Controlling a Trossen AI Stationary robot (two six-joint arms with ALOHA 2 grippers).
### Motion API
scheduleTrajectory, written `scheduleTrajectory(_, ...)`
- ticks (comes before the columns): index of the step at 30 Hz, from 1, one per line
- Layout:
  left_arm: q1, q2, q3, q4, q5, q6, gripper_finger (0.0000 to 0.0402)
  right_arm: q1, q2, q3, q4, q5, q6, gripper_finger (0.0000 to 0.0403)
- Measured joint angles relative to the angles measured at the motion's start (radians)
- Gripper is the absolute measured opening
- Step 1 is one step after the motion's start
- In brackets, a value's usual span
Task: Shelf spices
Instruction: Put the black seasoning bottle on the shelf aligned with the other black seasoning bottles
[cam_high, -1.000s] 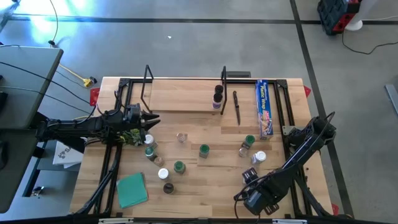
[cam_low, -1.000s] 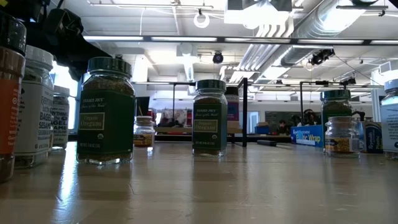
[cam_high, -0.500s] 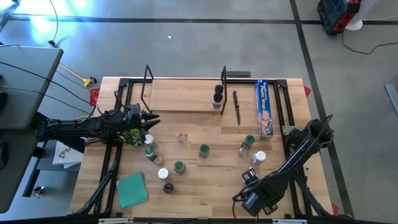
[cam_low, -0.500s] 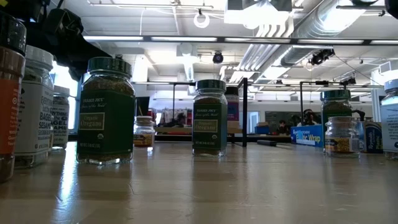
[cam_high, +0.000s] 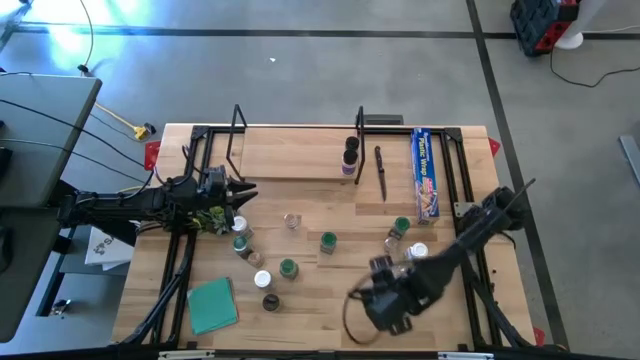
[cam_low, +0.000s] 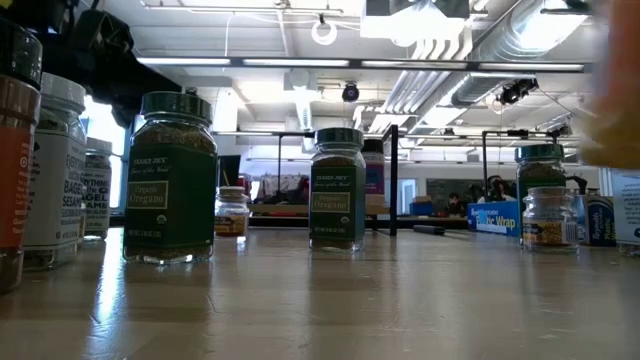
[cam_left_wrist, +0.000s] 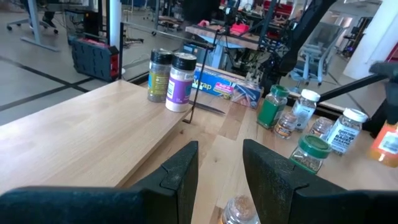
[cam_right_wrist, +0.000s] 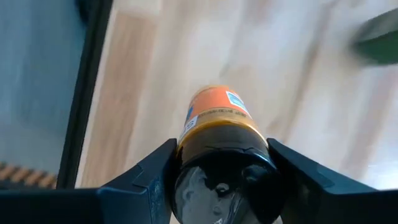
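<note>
We see the right claw (cam_right_wrist: 221, 180) clamped on an orange-labelled spice jar (cam_right_wrist: 217, 134) with a dark lid, lifted off the tabletop (cam_high: 330, 295). In the high view that claw (cam_high: 383, 268) sits at the near right part of the tabletop, with a few jars (cam_high: 408, 240) just beyond it and the shelf (cam_high: 290, 152) well beyond, at the far edge. Two jars (cam_high: 350, 152) stand on the shelf's right end, touching. The left claw (cam_high: 243, 190), fingers (cam_left_wrist: 180, 171) slightly parted and holding nothing, hovers at the shelf's near left corner; a clear jar (cam_left_wrist: 239, 211) stands just ahead of it. We count about ten jars loose on the tabletop. In the low view two green-lidded jars (cam_low: 170, 178) read "Organic Oregano", and the blue box (cam_high: 426, 172) reads "Wrap".
</note>
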Motion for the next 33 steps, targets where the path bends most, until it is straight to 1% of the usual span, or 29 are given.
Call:
scheduleTrajectory(6,0.0,0.0,0.0,0.011,0.0,0.0,0.0121,-0.195,-0.001,0.189,-0.157,0.017,-0.081,0.0199)
scheduleTrajectory(10,0.0,0.0,0.0,0.011,-0.012,0.0,0.0121,-0.355,-0.002,0.252,-0.249,0.016,-0.19,0.0199)
scheduleTrajectory(12,0.0,0.0,0.0,0.01,-0.024,0.001,0.0121,-0.437,-0.002,0.249,-0.267,0.0,-0.257,0.0199)
scheduleTrajectory(15,0.0,0.004,0.0,0.01,-0.03,0.028,0.0121,-0.559,-0.002,0.206,-0.238,-0.049,-0.365,0.0199)
scheduleTrajectory(20,0.0,0.029,0.0,0.008,-0.03,0.044,0.0121,-0.718,0.001,0.098,-0.136,-0.133,-0.486,0.0199)
scheduleTrajectory(23,0.0,0.049,0.0,0.005,-0.03,0.044,0.0121,-0.771,0.012,0.036,-0.066,-0.176,-0.526,0.0199)
scheduleTrajectory(26,0.0,0.071,0.0,0.01,-0.03,0.044,0.0121,-0.796,0.042,0.012,-0.027,-0.192,-0.551,0.0199)
scheduleTrajectory(29,0.0,0.087,0.0,0.01,-0.03,0.043,0.0121,-0.798,0.079,0.01,0.003,-0.193,-0.571,0.0201)
scheduleTrajectory(33,0.0,0.103,0.0,0.01,-0.029,0.044,0.0121,-0.794,0.127,0.01,0.011,-0.193,-0.577,0.022)
